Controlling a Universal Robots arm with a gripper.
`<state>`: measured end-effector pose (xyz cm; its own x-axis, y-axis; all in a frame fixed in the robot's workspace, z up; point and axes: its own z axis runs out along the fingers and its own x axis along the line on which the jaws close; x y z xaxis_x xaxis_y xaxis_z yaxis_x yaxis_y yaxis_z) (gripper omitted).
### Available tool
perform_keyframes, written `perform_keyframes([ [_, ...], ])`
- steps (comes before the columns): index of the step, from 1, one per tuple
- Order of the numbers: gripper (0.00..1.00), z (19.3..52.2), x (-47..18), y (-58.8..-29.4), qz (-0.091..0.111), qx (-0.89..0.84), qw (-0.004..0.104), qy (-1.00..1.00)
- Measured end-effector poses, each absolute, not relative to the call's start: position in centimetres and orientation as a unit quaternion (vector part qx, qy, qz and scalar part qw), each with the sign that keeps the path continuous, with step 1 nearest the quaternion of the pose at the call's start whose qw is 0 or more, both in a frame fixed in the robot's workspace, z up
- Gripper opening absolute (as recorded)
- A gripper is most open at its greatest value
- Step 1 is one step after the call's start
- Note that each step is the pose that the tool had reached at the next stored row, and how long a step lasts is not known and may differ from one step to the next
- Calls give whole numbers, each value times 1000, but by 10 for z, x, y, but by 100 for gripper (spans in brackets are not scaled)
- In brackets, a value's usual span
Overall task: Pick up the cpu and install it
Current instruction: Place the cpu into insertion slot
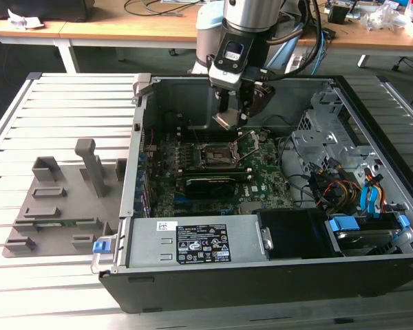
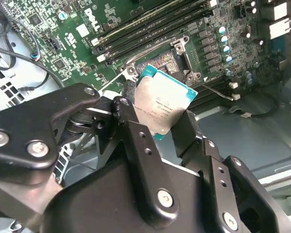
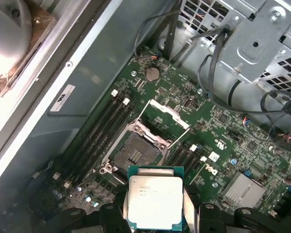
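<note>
Cpu (image 3: 154,201), gripped by two opposite edges between the fingers of the hand (image 3: 155,209), hangs inside the computer case (image 1: 261,282), above the motherboard (image 3: 223,145) and clear of it. Note that its metal top plate faces both wrist cameras, so the contact side looks down toward the board. Being square, it offers you no long axis; in the exterior view it appears tilted rather than level. The open socket (image 3: 136,154), its load plate (image 3: 169,114) raised, lies below and slightly to one side of the chip, near but apart: not yet seated.
</note>
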<state>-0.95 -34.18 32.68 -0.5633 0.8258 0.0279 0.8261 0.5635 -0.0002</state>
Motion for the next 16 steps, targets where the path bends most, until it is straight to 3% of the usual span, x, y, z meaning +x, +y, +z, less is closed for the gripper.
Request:
perform_keyframes([
  [16,54,326,-10,-342,-8,-565,11,-825],
])
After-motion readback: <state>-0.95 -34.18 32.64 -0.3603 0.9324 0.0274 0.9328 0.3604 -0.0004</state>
